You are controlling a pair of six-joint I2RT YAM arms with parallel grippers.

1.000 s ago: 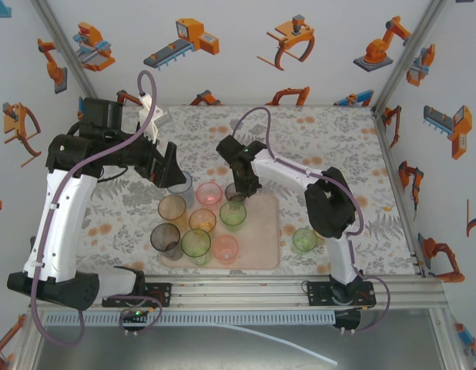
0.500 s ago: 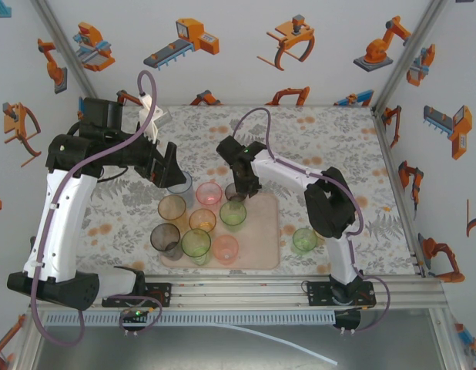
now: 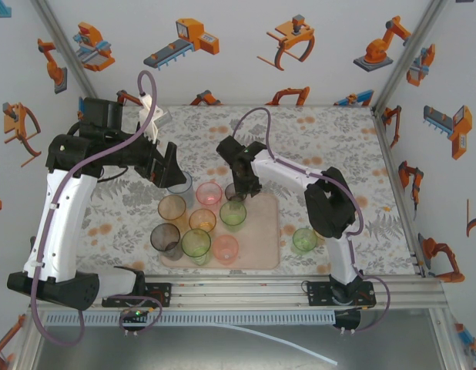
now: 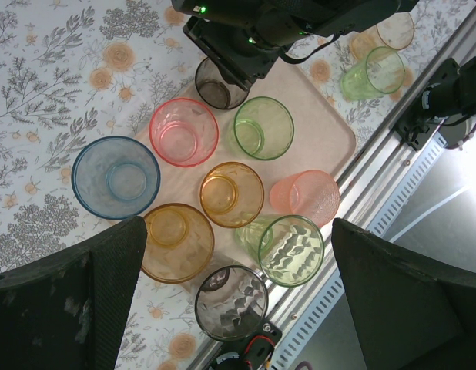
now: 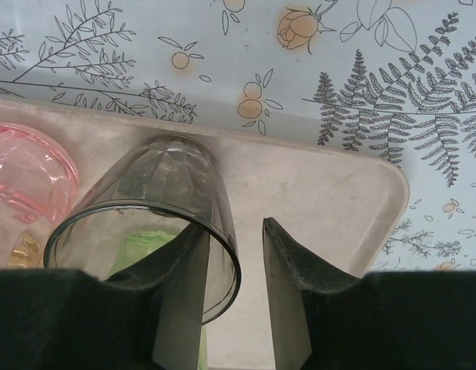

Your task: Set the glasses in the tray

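The pale pink tray (image 3: 263, 231) lies at the table's near middle with several glasses on it. My right gripper (image 3: 242, 182) is over the tray's far edge, open. In the right wrist view one finger (image 5: 180, 293) is inside the grey glass (image 5: 157, 193) and the other is outside, a gap off its wall. That glass stands on the tray (image 5: 323, 200). My left gripper (image 3: 167, 171) hangs wide open above a blue glass (image 4: 115, 178) standing off the tray's far left corner. Pink (image 4: 183, 132), green (image 4: 263, 127) and orange (image 4: 231, 193) glasses sit below it.
A green glass (image 3: 304, 240) stands on the table right of the tray, near the right arm's elbow, with an orange one (image 4: 392, 31) beside it. A tall grey glass (image 4: 231, 303) and a tall green glass (image 4: 290, 250) stand at the tray's near edge, by the table rail.
My right gripper's fingers have parted and let go of the grey glass rim. Both arms have hardly moved.
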